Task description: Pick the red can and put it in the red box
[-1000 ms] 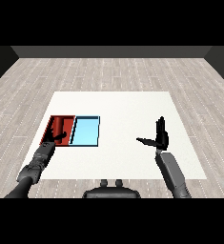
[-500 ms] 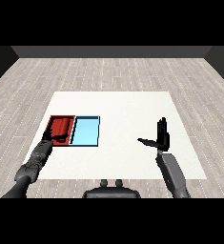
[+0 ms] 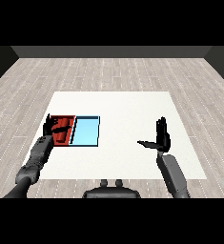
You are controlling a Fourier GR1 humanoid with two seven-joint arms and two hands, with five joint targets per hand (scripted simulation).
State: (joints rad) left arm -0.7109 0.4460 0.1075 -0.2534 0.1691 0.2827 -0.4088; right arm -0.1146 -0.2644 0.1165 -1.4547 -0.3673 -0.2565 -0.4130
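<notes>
While the left hand [image 3: 54, 127] hovers over the red tray [image 3: 66, 120], fingers spread, holding nothing, the red can lies in the tray, partly under that hand; light blue tray [image 3: 86, 131] touches its right side; right hand [image 3: 161, 137] well right, fingers straight, empty; likely light, rigid, smooth; grasp mid-body.

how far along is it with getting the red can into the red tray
Done: the left hand has reached the red tray, beside the blue tray. In hand: nothing; the red can lies in the red tray, partly under the left hand. The right hand is open above the table. Left: nothing.
</notes>
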